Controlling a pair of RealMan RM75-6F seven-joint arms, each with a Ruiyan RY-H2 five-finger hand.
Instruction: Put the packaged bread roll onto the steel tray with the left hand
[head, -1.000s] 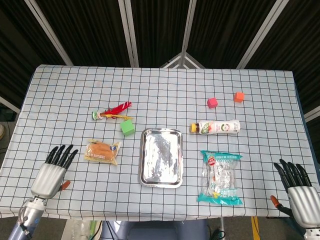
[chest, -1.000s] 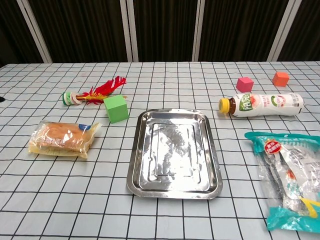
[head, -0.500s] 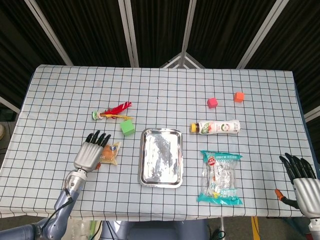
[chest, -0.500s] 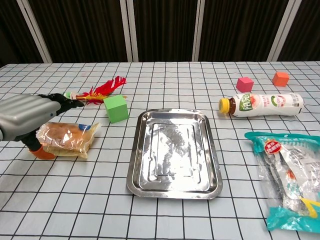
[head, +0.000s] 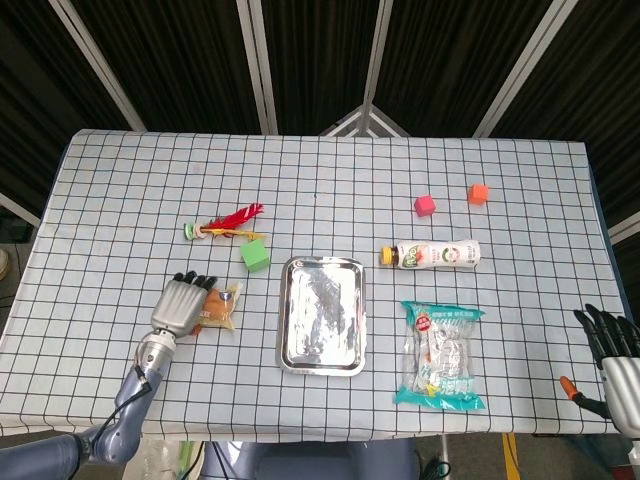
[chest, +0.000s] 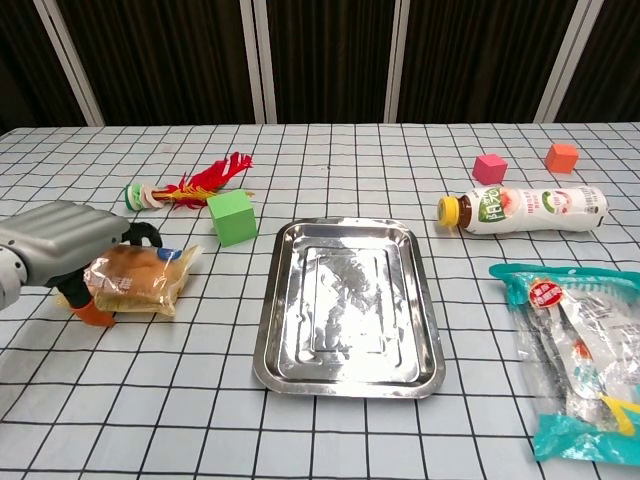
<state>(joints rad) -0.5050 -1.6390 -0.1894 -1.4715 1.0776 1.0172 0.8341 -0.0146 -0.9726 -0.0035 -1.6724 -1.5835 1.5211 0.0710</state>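
The packaged bread roll (head: 224, 303) (chest: 142, 279) lies flat on the checked tablecloth, left of the steel tray (head: 322, 316) (chest: 345, 300). My left hand (head: 180, 303) (chest: 62, 241) lies on the roll's left end, with its fingers curled over the far edge and the orange-tipped thumb at the near side, gripping the packet. The tray is bare. My right hand (head: 615, 362) shows only in the head view, at the bottom right over the table's corner, with its fingers spread and nothing in it.
A green cube (head: 256, 254) (chest: 231, 217) and a red feathered shuttlecock (head: 225, 224) (chest: 190, 183) sit just beyond the roll. Right of the tray lie a drink bottle (head: 432, 254) (chest: 525, 209) and a snack bag (head: 441, 353) (chest: 575, 355). A pink cube (head: 425, 205) and an orange cube (head: 478, 193) lie farther back.
My left hand came in from the near left onto the roll, and its fingers have now curled down over the packet. My right hand slid a little to the right.
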